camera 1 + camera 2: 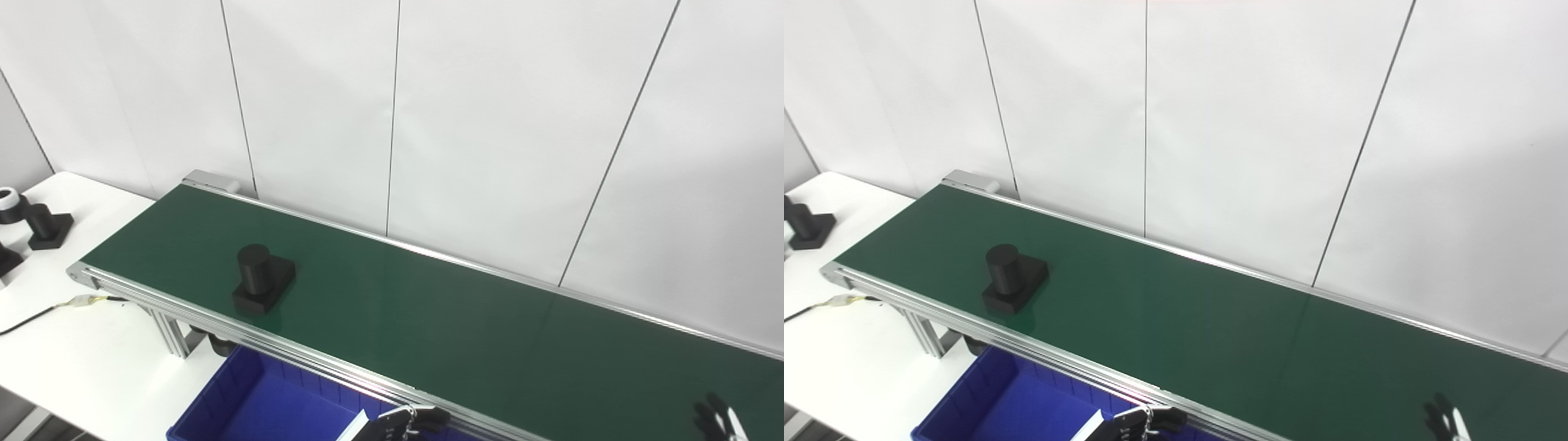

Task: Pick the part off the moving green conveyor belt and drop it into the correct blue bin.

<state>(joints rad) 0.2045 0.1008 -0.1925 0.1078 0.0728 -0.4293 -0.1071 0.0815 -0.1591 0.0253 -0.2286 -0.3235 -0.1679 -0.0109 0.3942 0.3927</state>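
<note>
Item: black part (263, 278), one piece, a short upright cylinder on a square flat base. Location: near the left end of the green conveyor belt (429, 318), toward its near edge, standing upright, untouched.

Handling (judged, not measured): looks rigid, matte, probably moulded or printed plastic, so light and not fragile; the surface seems dull enough not to slip. Best hold: the upright cylinder, fingers and thumb on opposite sides, since the base sits flat on the belt and offers little to get under.

Destination: blue bin (245, 404), below the belt's near rail, partly cut off by the frame.

Left hand (404, 422): at the bottom edge beside the rail, fingers curled, holding nothing; well apart from the part.

Right hand (716, 419): only dark fingertips show; spread or closed, I cannot tell.

Also present: spare parts (43, 223) on the white table (92, 361).
</note>
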